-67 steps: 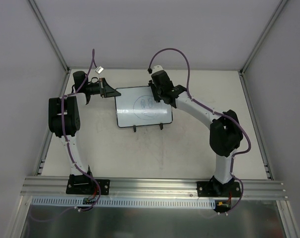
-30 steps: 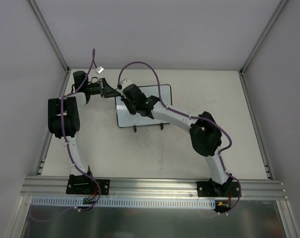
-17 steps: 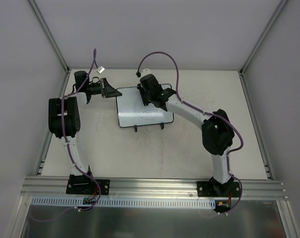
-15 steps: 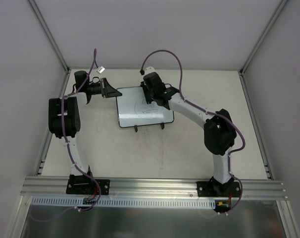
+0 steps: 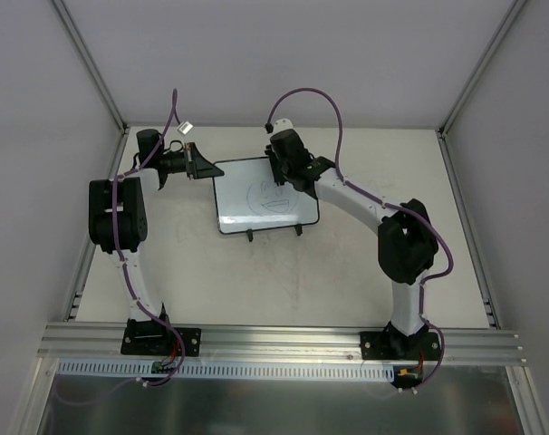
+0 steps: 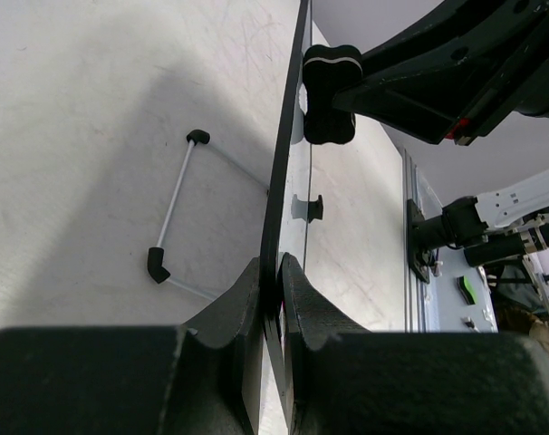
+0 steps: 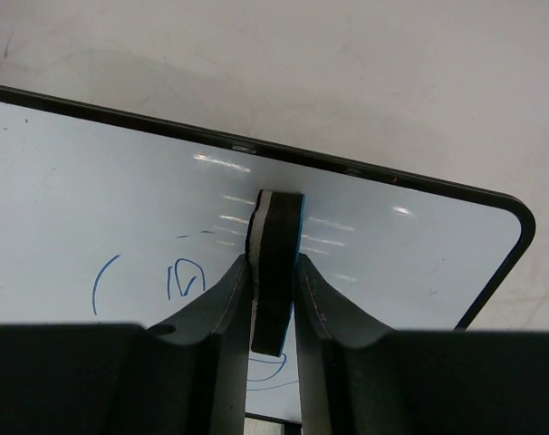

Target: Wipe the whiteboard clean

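The whiteboard [image 5: 256,204] is a small white board with a black frame and two black feet, standing tilted at mid-table with faint blue marks on it. My left gripper [image 5: 205,169] is shut on its left edge; in the left wrist view the board [image 6: 288,145] runs edge-on between the fingers [image 6: 241,299]. My right gripper [image 5: 282,174] is shut on the eraser, over the board's upper right part. In the right wrist view the eraser [image 7: 276,263] stands on edge against the board [image 7: 410,263], with blue scribbles [image 7: 184,279] to its left.
The board's wire stand [image 6: 173,208] rests on the tabletop behind it. Grey walls with aluminium posts [image 5: 89,63] enclose the table. An aluminium rail [image 5: 284,343] carries both arm bases at the near edge.
My right gripper swept with the eraser from the board's right part to its left, then back to the upper right. The board shifted slightly. The left gripper kept its hold.
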Tool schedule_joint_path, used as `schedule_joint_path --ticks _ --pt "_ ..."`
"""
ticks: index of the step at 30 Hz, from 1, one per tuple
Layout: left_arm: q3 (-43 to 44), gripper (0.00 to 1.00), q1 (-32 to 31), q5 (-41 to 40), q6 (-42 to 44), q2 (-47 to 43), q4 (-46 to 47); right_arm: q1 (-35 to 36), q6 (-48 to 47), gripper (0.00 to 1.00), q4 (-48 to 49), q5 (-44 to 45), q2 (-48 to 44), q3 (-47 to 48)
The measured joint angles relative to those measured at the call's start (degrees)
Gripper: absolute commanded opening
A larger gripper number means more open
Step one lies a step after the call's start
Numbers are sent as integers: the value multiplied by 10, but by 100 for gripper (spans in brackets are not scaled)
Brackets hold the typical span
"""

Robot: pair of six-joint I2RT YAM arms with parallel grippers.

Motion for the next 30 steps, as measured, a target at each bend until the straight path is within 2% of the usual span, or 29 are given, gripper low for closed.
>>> schedule_joint_path --ticks 18,30 --pt "0 0 3 5 10 0 -8 74 -61 0 21 -29 20 -7" --pt "0 0 3 5 10 0 -9 80 -65 0 21 -35 24 -7"
